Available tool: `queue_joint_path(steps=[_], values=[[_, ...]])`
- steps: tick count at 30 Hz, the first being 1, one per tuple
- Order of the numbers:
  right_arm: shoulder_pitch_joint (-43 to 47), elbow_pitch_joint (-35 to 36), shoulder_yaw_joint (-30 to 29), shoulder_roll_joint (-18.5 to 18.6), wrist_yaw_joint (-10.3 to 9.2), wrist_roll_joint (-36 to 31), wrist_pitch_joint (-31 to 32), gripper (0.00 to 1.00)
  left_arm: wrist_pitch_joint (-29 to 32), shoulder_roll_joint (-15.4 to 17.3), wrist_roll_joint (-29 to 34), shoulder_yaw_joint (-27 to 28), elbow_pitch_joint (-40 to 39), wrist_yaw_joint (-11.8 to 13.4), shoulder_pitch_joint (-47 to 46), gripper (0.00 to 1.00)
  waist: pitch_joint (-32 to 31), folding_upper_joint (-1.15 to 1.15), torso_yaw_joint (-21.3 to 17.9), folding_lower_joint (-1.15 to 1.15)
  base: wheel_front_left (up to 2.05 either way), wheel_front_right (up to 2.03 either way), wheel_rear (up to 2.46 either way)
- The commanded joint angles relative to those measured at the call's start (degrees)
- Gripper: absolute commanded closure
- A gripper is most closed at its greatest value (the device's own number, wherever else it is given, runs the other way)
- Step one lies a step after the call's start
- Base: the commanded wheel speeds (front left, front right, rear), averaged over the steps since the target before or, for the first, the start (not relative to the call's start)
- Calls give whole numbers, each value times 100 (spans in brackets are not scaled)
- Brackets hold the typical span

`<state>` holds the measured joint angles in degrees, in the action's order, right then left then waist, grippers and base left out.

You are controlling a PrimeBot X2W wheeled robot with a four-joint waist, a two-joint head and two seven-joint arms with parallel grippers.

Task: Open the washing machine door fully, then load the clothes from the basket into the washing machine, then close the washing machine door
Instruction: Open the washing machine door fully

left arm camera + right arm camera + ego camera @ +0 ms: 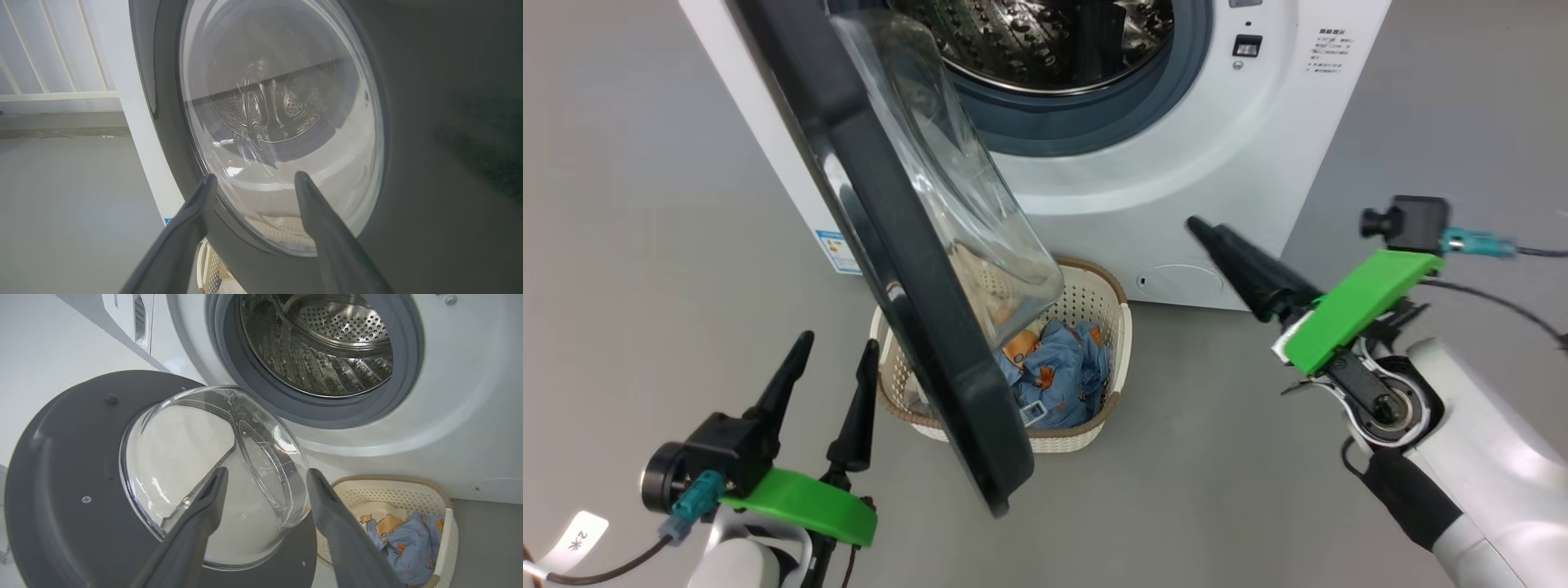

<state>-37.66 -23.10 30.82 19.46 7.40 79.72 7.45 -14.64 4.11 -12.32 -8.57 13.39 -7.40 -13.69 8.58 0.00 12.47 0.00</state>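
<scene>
Head view: the door stands swung out (edge-on to the camera) over the basket, which sits on the floor just before the machine, the clothes inside it. The left gripper, left of the door, is spread wide and empty; the right gripper is near the machine's lower front. Left wrist view: the fingers face the door's outer side. Right wrist view: that claw is wide too, empty, aimed at the door's inner side, with the drum open behind.

door swung out | clothes in basket | left hand spread
</scene>
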Motion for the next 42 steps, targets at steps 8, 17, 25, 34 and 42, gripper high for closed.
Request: queue_joint_path(steps=[8,17,25,34,42], values=[[765,247,-451,122,9,-2142,-1863,0,-36,168,53,295,-146,-9,33,0,-104,0,-101,0,0,0,0],[2038,705,-1723,-308,9,-4348,-2239,0,-36,269,122,445,-178,-9,266,0,-273,0,-349,0,0,0,0],[3076,1426,-2462,-884,9,-5454,-2244,0,-36,208,146,770,-301,-4,526,0,-411,0,-621,0,0,0,0],[3588,1712,-2716,-1008,9,-6068,-2244,0,-36,111,243,945,-436,0,954,0,-616,0,-828,0,0,0,0],[4129,1974,-3054,-1317,9,-6687,-2245,0,-36,-23,246,1039,-707,107,1429,0,-791,0,-878,0,0,0,0]])
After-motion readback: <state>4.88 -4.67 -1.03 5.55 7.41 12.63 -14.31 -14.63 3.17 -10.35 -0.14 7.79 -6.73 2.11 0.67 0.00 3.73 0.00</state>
